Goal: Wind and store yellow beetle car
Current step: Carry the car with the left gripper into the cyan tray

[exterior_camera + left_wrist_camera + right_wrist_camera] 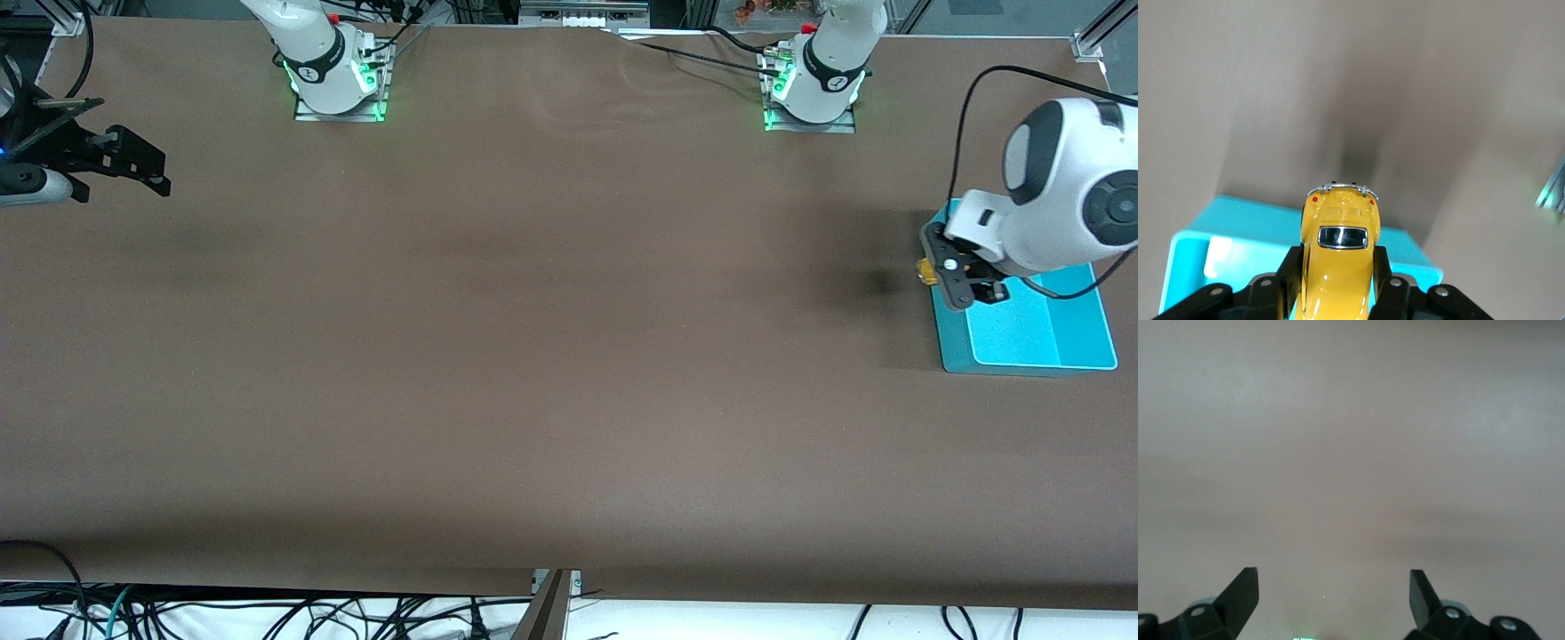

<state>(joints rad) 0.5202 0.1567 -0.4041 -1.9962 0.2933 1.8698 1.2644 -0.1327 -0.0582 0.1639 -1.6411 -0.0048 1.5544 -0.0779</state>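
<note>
My left gripper (944, 277) is shut on the yellow beetle car (1340, 253) and holds it in the air over the edge of a turquoise tray (1031, 324) at the left arm's end of the table. In the front view only a small yellow bit of the car (927, 271) shows between the black fingers. In the left wrist view the car's rounded body with its dark window sits between the two fingers (1288, 267), above the tray (1198, 253). My right gripper (124, 164) is open and empty, raised at the right arm's end of the table, waiting.
The brown table cloth (533, 356) covers the whole table. The arm bases (338, 80) stand along the edge farthest from the front camera. Cables hang below the table's near edge.
</note>
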